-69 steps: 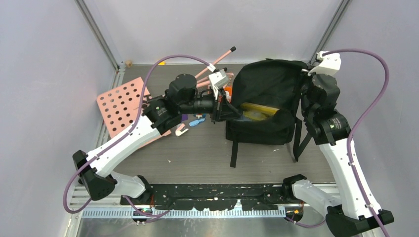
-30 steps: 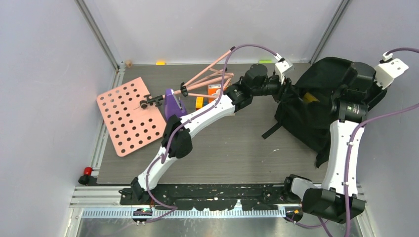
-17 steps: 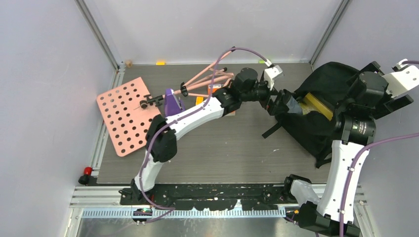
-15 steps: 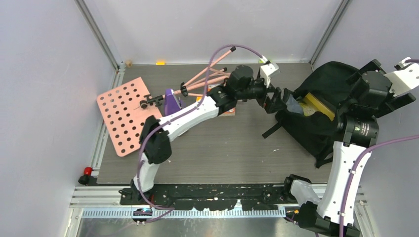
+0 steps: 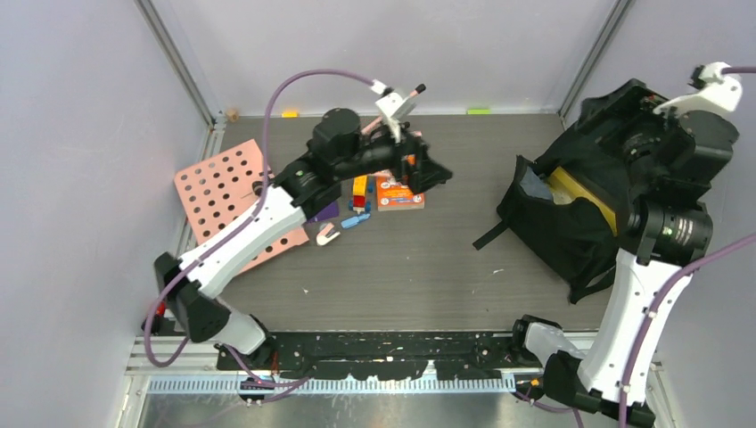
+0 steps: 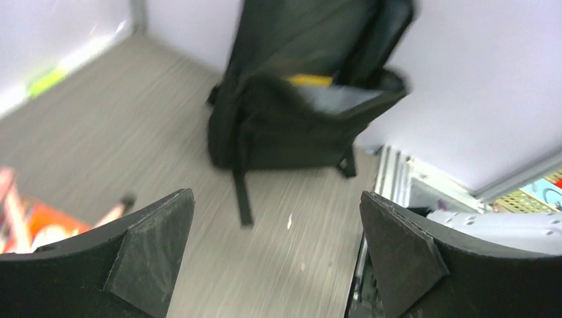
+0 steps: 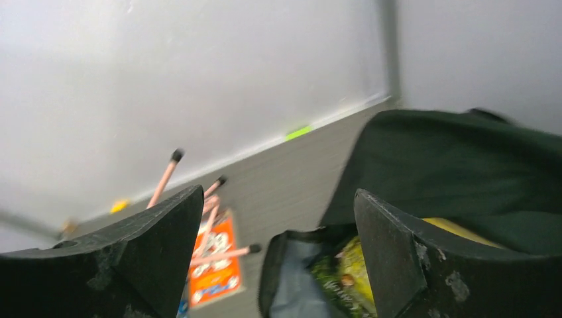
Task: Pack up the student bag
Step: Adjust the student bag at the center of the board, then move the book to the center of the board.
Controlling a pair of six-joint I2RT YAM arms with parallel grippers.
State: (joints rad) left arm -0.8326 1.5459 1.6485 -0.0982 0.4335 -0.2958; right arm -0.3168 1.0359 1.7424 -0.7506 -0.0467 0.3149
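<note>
The student bag (image 5: 571, 218) is a black backpack slumped at the table's right side, its mouth open toward the left with a yellow item (image 5: 579, 192) inside. My left gripper (image 5: 426, 174) hovers open and empty over an orange pack (image 5: 398, 193), well left of the bag. In the left wrist view the bag (image 6: 298, 119) lies ahead, beyond the gripper (image 6: 275, 255). My right gripper (image 5: 644, 125) is raised over the bag's top, open, nothing between its fingers (image 7: 391, 252). The right wrist view looks down into the bag (image 7: 464, 172) at a yellow-green pack (image 7: 344, 271).
A pink pegboard (image 5: 223, 201) lies at the left. A pink folding stand with black-tipped legs, a purple object (image 5: 326, 212) and small coloured pieces (image 5: 355, 220) sit around the orange pack. A bag strap (image 5: 488, 236) trails onto the grey table. Walls close in on three sides.
My left arm has swung away from the bag's mouth to the left, over the orange pack. Both grippers have opened. The right gripper now stands higher above the bag.
</note>
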